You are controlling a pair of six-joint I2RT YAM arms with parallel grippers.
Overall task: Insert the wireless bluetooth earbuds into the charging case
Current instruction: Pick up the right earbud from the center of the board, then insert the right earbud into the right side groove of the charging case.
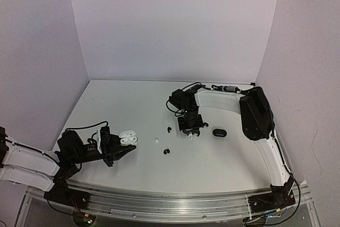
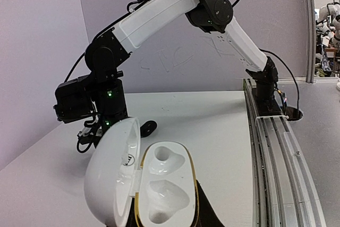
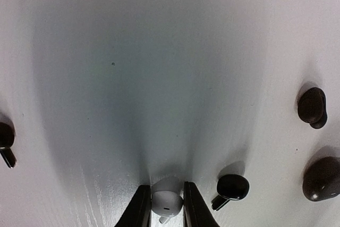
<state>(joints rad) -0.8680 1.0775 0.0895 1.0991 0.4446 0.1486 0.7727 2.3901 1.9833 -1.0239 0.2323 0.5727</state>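
right tool straddles the white bud on the counter, jaws close beside it, can't tell if pinching; left tool pinches the open case; my worry: the rounded bud squirts from the tips toward the black bud.

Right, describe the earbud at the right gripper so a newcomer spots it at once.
Follow the right arm down to the right gripper at the middle of the table. Between its fingertips lies a white earbud. Its nearest neighbours are black earbuds, and the other white earbud lies apart.
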